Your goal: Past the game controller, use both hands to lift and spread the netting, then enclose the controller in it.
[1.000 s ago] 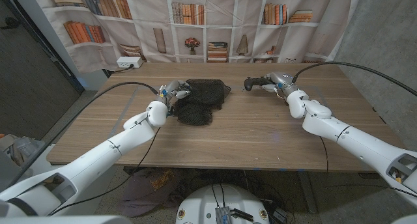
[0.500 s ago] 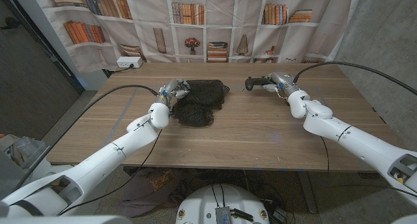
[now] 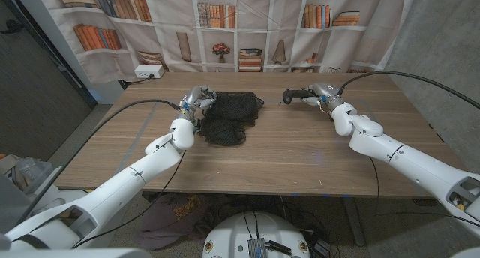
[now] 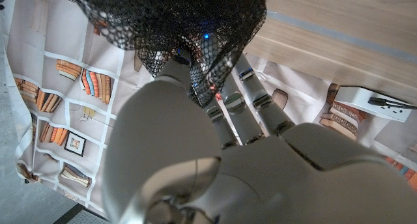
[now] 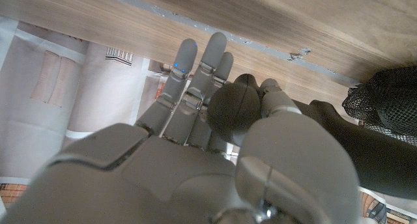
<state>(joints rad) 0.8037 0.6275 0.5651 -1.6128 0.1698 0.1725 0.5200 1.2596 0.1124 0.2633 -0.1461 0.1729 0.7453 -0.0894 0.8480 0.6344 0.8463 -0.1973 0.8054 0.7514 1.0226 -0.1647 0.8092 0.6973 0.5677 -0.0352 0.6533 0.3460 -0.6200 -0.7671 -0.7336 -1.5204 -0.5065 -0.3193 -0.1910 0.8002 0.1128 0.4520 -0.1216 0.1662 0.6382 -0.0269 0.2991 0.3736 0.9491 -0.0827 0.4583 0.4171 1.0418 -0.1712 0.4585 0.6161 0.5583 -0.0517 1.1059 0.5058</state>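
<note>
The black netting (image 3: 231, 115) lies bunched on the wooden table (image 3: 285, 157), left of centre and toward the far side. My left hand (image 3: 196, 100) is at its far left edge; in the left wrist view the netting (image 4: 169, 22) drapes over the thumb and fingertips of that hand (image 4: 215, 152), pinched between them. The black game controller (image 3: 296, 97) is at the far right of centre, gripped by my right hand (image 3: 324, 95). In the right wrist view my right hand (image 5: 195, 146) has its thumb wrapped over one controller (image 5: 234, 110) handle, and the netting (image 5: 388, 100) shows beyond it.
A white power strip (image 3: 146, 72) sits at the table's far left corner, also seen as the power strip (image 4: 371, 100) in the left wrist view. A bookshelf-printed curtain (image 3: 247, 25) hangs behind the table. Black cables run along both arms.
My left hand has risen a little at the netting's left edge, and the netting has bunched slightly toward it. The right hand and controller have hardly moved.
</note>
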